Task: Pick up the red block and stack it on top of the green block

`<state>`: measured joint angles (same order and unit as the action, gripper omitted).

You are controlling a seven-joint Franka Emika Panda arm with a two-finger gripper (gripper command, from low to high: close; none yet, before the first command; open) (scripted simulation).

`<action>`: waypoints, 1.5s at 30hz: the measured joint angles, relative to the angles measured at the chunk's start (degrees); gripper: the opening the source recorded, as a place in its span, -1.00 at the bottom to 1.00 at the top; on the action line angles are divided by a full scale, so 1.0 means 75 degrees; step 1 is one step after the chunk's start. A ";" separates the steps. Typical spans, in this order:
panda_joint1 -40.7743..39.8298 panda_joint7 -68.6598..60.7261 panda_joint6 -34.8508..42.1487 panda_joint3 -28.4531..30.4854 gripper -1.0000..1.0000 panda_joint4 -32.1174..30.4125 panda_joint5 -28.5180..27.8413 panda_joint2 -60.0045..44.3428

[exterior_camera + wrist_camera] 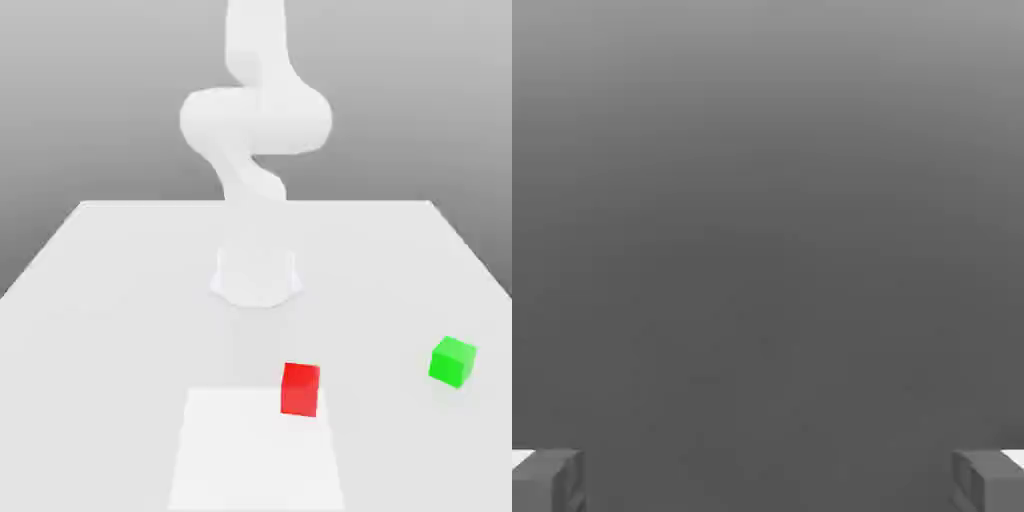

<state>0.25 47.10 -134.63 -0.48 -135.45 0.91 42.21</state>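
Observation:
The red block (300,389) rests on the white table (120,300), near its front edge and a little to the exterior view's right of centre. The green block (453,361) sits apart from it, further to the exterior view's right. In the hand view my gripper (768,480) is open: its two grey fingertips (547,480) stand wide apart at the frame's edges with nothing between them, and only plain grey background lies beyond. Neither block is touched or held.
The white arm (255,120) rises from its round base (256,275) at the table's middle and bends overhead. A paler rectangular patch (255,450) lies at the front of the table, with the red block at its far right corner.

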 joint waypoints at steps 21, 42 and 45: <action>0.0282 0.2697 -0.4645 -0.0925 0.00 -0.4086 -0.0468 -0.6055; 0.1332 0.1992 -0.3475 -0.0792 -1.00 -0.4072 0.0056 -0.4907; 0.2048 0.1337 -0.3136 -0.1310 -1.00 -0.3750 0.0140 -0.4878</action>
<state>15.61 57.13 -158.15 -10.31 -163.58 1.96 5.62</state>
